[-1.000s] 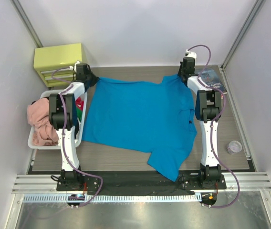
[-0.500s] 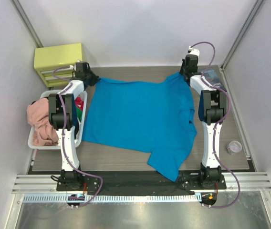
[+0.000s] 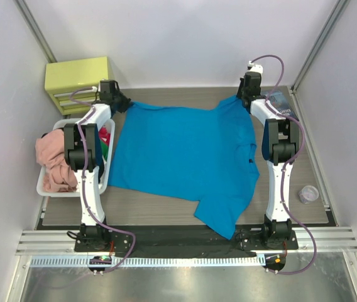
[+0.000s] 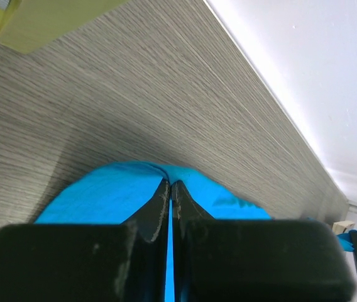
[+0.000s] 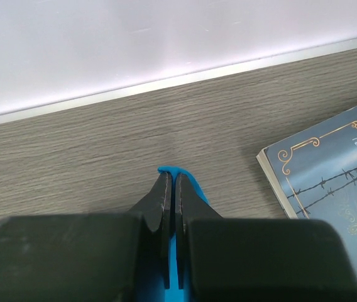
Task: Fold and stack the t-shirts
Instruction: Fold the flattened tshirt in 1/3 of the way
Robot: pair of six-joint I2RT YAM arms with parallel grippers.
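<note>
1. Your left claw (image 4: 170,185) is clenched on a pinch of the turquoise t-shirt (image 3: 185,157); cloth bulges just ahead of and beneath its tips.
2. Your right claw (image 5: 170,179) is clamped on the shirt's other far corner. A book (image 5: 329,189) lies off to its right, apart.
3. The rest of the shirt spreads flat on the table (image 3: 147,204) behind both claws.
4. Expect light, limp cloth that sags between grips. Hold it by hems or corners. Each pinch looks thin, perhaps one layer, but the view is too tight to say.

No readable text anywhere, book (image 5: 332,170) cover shows gold scrollwork, its lettering too small to read
</note>
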